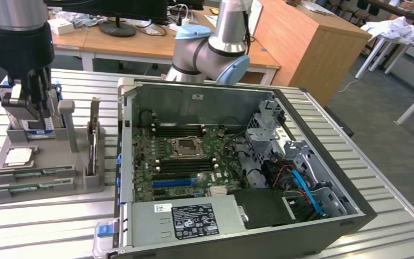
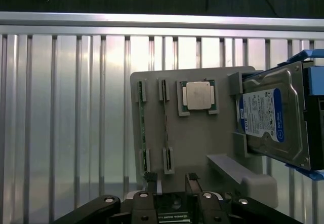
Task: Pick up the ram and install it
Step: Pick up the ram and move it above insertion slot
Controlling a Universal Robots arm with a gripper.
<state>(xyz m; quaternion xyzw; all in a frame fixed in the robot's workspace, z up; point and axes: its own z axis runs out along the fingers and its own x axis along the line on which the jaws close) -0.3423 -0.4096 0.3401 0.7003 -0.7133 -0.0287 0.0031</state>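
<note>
Two ram sticks, thin green boards, lie in slots of the grey fixture (image 1: 84, 183) at the exterior view's left: one ram stick (image 1: 33, 174) behind the other ram stick (image 1: 28, 187). In the wrist view they run edge-on side by side, ram stick (image 2: 142, 127) and ram stick (image 2: 164, 125). My gripper (image 1: 30, 105) hangs above the far end of the fixture, in front of the hard drive. In the wrist view the gripper (image 2: 171, 182) stands open with nothing between its fingers (image 2: 150, 182). The open computer case (image 1: 322, 237) shows the motherboard's memory slots (image 1: 184, 131).
On the fixture also sit a silver processor chip (image 1: 20, 156) (image 2: 197, 95), an upright silver hard drive (image 2: 273, 115) with a blue-white label, and an upright card (image 1: 92, 140). The slatted metal table (image 1: 49, 226) carries everything. Desks and a wooden cabinet (image 1: 315, 48) stand behind.
</note>
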